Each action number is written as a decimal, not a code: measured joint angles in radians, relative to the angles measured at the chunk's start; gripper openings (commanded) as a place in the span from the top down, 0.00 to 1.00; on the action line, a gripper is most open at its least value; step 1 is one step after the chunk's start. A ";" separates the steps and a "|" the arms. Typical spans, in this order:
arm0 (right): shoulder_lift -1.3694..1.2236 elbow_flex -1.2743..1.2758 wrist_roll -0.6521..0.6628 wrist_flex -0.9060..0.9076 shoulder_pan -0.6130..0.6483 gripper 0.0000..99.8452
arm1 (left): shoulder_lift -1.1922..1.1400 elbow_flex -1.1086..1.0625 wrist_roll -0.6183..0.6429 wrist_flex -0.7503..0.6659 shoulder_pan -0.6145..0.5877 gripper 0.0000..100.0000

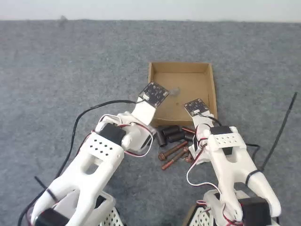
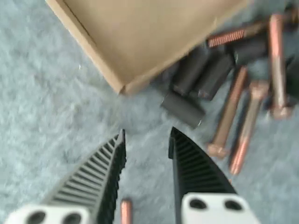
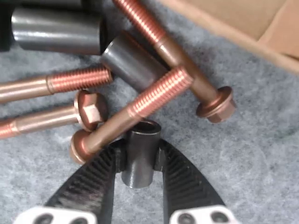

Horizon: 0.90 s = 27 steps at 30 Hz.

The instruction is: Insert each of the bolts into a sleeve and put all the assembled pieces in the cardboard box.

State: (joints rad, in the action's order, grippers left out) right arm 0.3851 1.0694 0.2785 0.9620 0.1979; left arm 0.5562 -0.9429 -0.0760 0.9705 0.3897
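One dark sleeve (image 3: 140, 156) lies on its side on the grey worktop (image 1: 70, 61). The right pincer (image 3: 140, 148) is clenched on it, one jaw pressing each side. A copper bolt (image 3: 135, 109) lies slanted right by the sleeve's open end and seems to touch its rim. More bolts and sleeves lie in a pile (image 1: 173, 141) just in front of the cardboard box (image 1: 150, 80). None of the bolts I can see is inside a sleeve.

So I think the job is near its start. The step in hand is picking up a first sleeve. Next, the right arm should lift the sleeve out of the pile without dragging the slanted bolt along. Then a bolt must be lined up with the hole and pushed in, thread end first. The sleeve has to be held steady for that.

The left pincer (image 2: 147, 137) is released. Its jaws stand a little way apart with nothing between the tips. It hangs over bare worktop, near a corner of the box. The closest sleeve (image 2: 183, 108) lies just beyond its tips, with bolts beside it. That pincer looks free to fetch a bolt.
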 measured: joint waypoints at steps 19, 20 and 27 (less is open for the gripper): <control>0.000 0.000 -0.008 -0.021 -0.117 0.99 | -0.382 0.140 0.152 -0.238 0.140 0.86; 0.000 0.000 -0.008 -0.037 -0.152 0.99 | -0.417 0.160 0.166 -0.238 0.155 0.86; 0.011 0.002 -0.087 -0.118 -0.384 0.99 | -0.448 0.199 0.183 -0.238 0.204 0.86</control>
State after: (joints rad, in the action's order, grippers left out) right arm 0.3959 1.0710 0.1910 0.8439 -0.1857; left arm 0.1082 -0.7434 0.1066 0.7327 0.5938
